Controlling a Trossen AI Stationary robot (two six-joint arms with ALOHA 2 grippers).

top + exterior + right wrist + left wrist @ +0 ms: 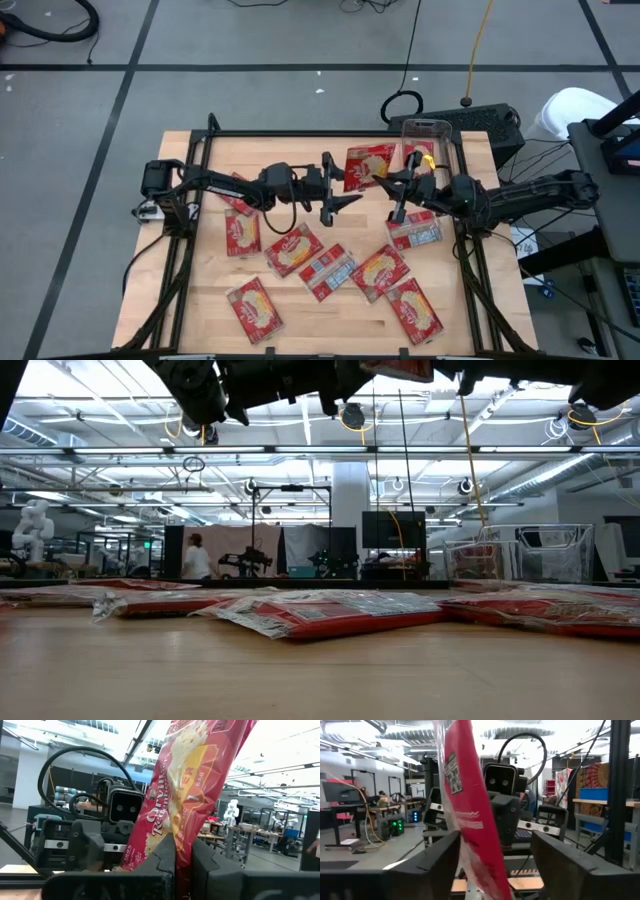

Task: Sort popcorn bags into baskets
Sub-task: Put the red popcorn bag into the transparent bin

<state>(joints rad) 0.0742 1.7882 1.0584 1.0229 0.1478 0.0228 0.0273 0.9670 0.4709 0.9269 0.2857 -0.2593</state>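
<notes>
The right gripper (pixel 182 862) is pinching a flat red popcorn packet with a yellow-cream oval picture (pixel 187 790); its fingers (pixel 162 860) are closed tight on the lower edge of the packet, which is standing upright above them. In the high view this held packet (pixel 368 165) is hanging in the air over the far middle of the light wooden desk (pixel 200 300), between the two arms. The left gripper (pixel 492 865) is facing it from the left. Its fingers (pixel 427 862) are standing wide apart on both sides of the packet edge and are not touching it, so the left one is holding nothing.

The clear plastic rectangular basket (pixel 426 130) is sitting at the far right corner of the desk, near the right arm. I can see a red packet inside it. About eight other red packets (pixel 293 248) are lying scattered on the near half of the desk, some showing a grey-white back (pixel 328 270). I judge the sorting is only beginning: one packet is in hand, and almost all are waiting.
</notes>
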